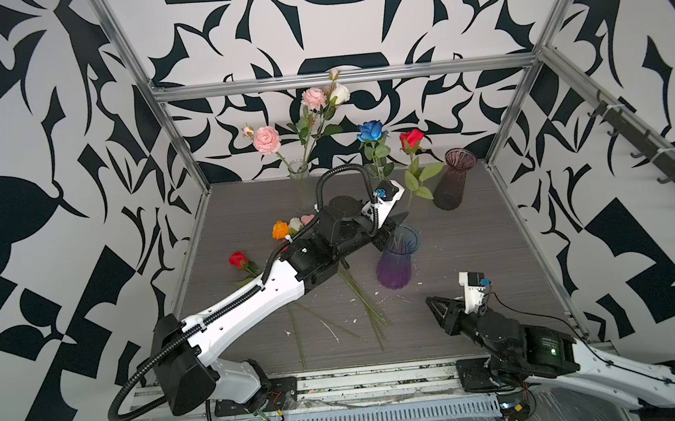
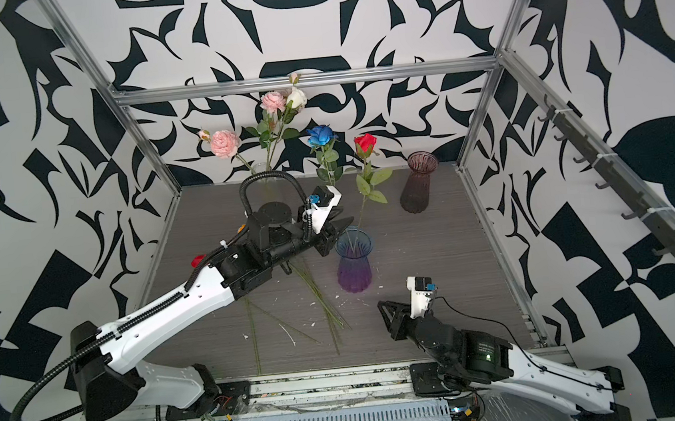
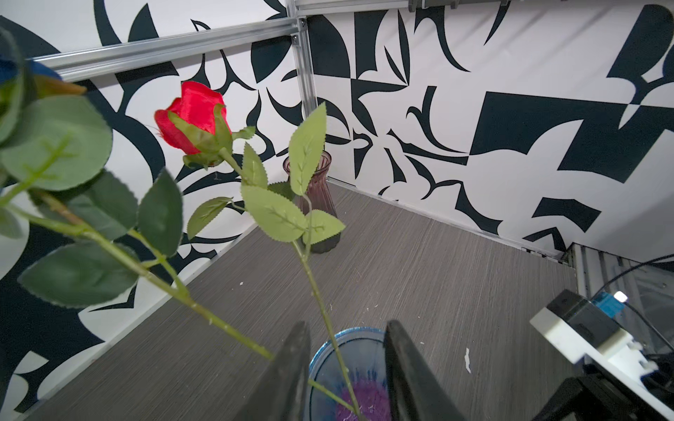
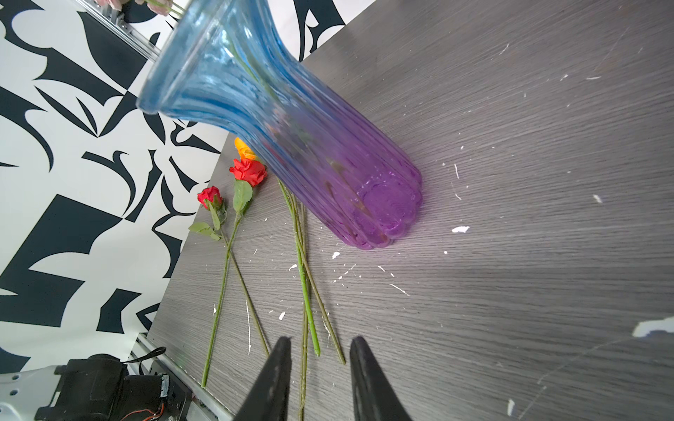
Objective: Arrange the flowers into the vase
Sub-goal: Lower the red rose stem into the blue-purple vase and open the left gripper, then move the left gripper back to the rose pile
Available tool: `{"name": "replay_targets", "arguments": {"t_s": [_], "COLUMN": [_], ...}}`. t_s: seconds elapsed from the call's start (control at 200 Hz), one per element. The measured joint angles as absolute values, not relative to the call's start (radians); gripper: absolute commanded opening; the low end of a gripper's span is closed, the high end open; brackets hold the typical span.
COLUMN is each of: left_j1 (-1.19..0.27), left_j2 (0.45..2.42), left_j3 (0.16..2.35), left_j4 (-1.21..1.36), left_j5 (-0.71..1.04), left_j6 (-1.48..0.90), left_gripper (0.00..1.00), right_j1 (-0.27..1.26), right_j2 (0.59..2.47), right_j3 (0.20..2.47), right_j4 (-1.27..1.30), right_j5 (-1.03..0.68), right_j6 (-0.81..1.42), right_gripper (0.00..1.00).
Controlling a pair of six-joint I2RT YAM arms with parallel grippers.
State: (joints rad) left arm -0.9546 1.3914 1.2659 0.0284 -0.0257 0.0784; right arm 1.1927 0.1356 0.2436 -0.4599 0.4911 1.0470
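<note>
While red rose (image 3: 197, 116) sits in blue-purple vase (image 1: 395, 265) | L grip (image 3: 346, 324) apart round stem (image 3: 319, 302) | R grip (image 4: 321, 339) apart, empty

Vase (image 1: 397, 264): ribbed glass, blue at the flared rim and fading to purple at the base. It stands upright near the centre of the desk (image 1: 477, 249).
In it: red rose (image 1: 411, 139) and blue rose (image 1: 371, 130), stems leaning toward 12 o'clock.
Clear vase (image 1: 300, 181) at 12 o'clock holds frilly pink blooms (image 1: 267, 139) and a white rose (image 1: 340, 93).
Lying loose at 9 o'clock: orange rose (image 1: 280, 230), second red rose (image 1: 239, 260), others partly hidden. Their stems trail toward 5 o'clock.
</note>
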Motion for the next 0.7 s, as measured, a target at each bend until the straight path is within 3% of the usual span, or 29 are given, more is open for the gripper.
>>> {"name": "replay_targets", "arguments": {"t_s": [0.41, 0.7], "left_j1": [-0.859, -0.685], "left_j2": [1.219, 1.065], "left_j3": [1.036, 0.859], "left_j4": [0.067, -0.045], "left_j5": [-0.048, -0.089], "left_j6": [-0.014, -0.185], "left_gripper": [0.43, 0.43], "right_j1": [1.193, 1.193], "right_j2": [0.136, 0.136], "right_j3": [0.244, 0.242], "right_j4": [-0.460, -0.460], "right_j5": [0.492, 0.493], "right_j6": [1.049, 1.052], "right_gripper": [0.32, 0.32]}}
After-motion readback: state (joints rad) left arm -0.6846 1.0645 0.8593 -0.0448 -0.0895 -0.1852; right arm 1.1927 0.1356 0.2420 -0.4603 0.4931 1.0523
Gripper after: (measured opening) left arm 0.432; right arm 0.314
